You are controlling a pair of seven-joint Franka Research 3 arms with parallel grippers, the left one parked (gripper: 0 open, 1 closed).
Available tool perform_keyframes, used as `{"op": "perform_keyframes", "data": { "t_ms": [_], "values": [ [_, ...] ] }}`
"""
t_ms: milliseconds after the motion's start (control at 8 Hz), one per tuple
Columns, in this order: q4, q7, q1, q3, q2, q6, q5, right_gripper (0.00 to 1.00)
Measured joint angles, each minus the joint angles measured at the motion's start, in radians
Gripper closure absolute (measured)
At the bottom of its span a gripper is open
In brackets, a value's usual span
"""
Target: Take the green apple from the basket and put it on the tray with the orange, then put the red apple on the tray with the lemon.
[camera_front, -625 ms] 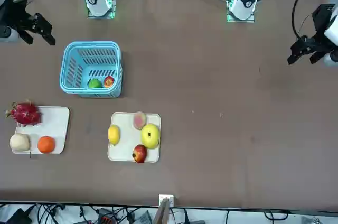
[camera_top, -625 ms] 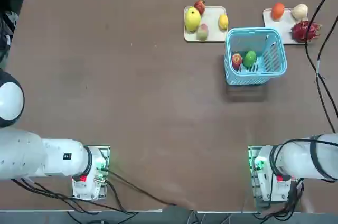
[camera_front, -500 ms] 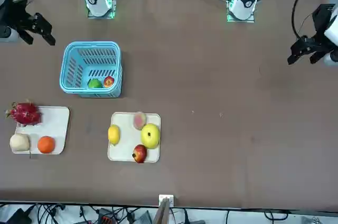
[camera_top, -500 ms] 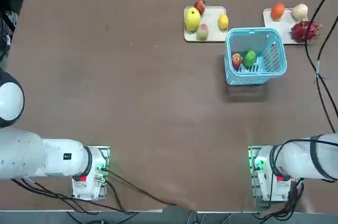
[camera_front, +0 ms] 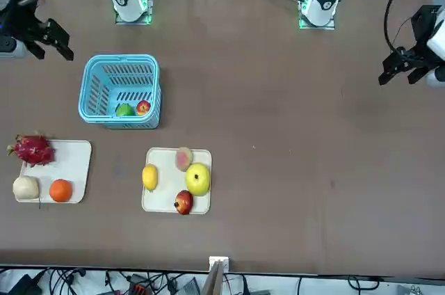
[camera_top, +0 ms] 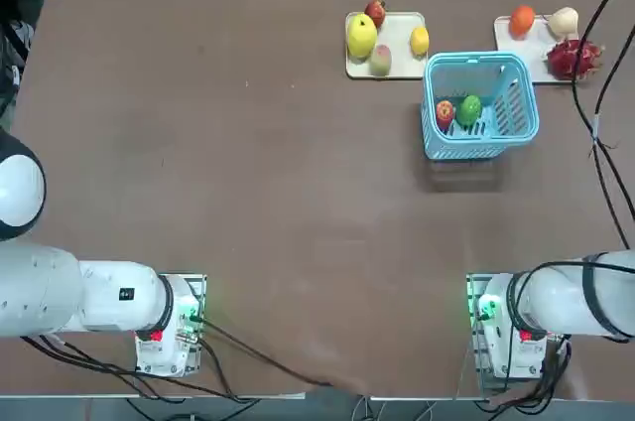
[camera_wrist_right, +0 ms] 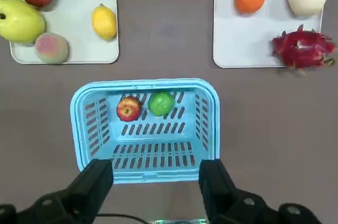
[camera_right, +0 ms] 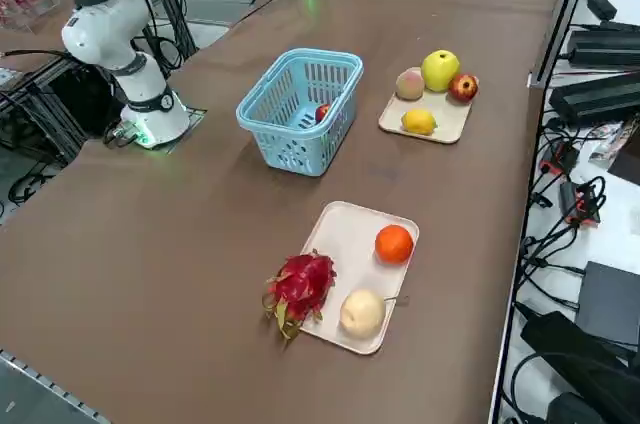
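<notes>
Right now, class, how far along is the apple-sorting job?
Nothing looks done: the green apple and the red apple both lie in the basket. The right gripper is open and holds nothing. Both transfers remain: green to the orange's tray, red to the lemon's.

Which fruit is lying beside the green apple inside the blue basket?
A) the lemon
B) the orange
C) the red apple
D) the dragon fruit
C: the red apple lies next to the green apple inside the blue basket.
</notes>
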State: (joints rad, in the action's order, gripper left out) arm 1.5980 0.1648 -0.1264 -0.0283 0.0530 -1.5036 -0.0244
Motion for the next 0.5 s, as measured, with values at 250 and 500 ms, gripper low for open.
{"op": "perform_keyframes", "data": {
  "t_ms": [250,500],
  "values": [
    [0.016,0.190,-0.002,0.001,-0.062,-0.045,0.000,0.00],
    [0.063,0.379,-0.007,0.008,-0.122,-0.128,0.000,0.00]
  ]
}}
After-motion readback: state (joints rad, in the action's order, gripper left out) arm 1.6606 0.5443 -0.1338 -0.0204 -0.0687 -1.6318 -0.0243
